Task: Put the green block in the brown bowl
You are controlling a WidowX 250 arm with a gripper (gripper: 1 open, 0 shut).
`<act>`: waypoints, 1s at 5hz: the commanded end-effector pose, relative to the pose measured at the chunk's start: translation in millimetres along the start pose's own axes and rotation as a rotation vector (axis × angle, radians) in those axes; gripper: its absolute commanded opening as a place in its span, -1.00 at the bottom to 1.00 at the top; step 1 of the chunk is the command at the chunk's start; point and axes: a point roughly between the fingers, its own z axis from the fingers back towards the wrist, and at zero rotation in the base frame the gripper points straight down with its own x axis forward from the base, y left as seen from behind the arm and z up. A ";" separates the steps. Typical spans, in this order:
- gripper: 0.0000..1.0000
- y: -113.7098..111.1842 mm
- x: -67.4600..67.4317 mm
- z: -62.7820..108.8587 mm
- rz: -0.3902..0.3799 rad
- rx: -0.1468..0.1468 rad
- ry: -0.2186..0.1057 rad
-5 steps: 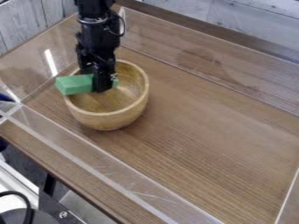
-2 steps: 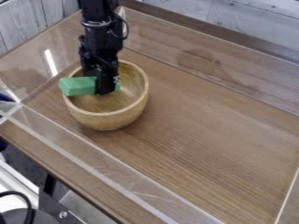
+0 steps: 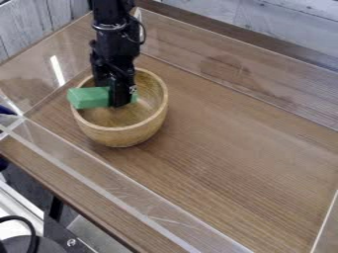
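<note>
The green block (image 3: pixel 90 97) is a small green bar held level over the left rim of the brown bowl (image 3: pixel 132 126). My gripper (image 3: pixel 118 97) hangs straight down from the black arm and is shut on the block's right end, just above the bowl's hollow. The round wooden bowl stands on the table at the left of the camera view. The block's left end sticks out past the bowl's rim.
The brown wooden table (image 3: pixel 238 148) stretches to the right and front of the bowl. A low transparent wall (image 3: pixel 79 173) runs along the table's front and left edges. A pale plank wall (image 3: pixel 34 25) stands behind at the left.
The gripper with the green block has shifted slightly to the right, further over the bowl. In the last half second nothing moved.
</note>
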 end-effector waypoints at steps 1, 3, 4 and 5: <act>-1.00 1.2 4.4 9.2 -0.001 0.018 -0.025; -1.00 -0.7 7.0 9.4 -0.001 0.014 -0.024; -1.00 -1.6 8.4 9.3 -0.001 0.012 -0.024; -1.00 -3.0 9.8 10.3 0.000 0.011 -0.026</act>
